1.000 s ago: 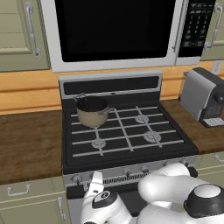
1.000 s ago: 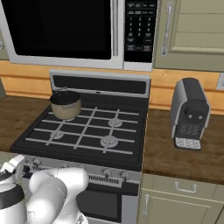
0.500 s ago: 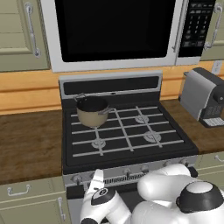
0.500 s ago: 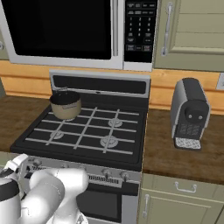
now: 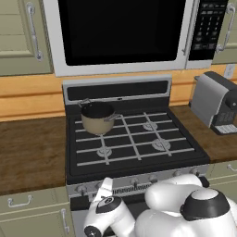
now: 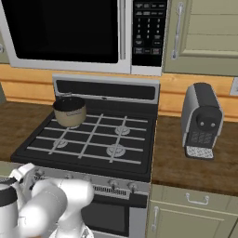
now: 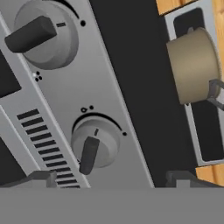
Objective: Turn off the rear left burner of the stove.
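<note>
— What does the arm look like?

— Glossy white rounded shell segments (image 5: 176, 203), bulbous like stacked pods, with a dark grey domed joint cap (image 5: 203, 210) on one. A smaller white link (image 5: 109, 215) carries a black round disc with a pale mark.

— And near the jaws?

— Two small dark grey finger tips (image 7: 41, 178), blocky and matte, one on each side.

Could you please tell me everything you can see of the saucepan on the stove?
The saucepan is tan outside and dark inside, round, lidless, with grey metal handles at its sides. It stands upright on the black grates at the rear left of the stove, just before the back panel. Nothing else touches it.
</note>
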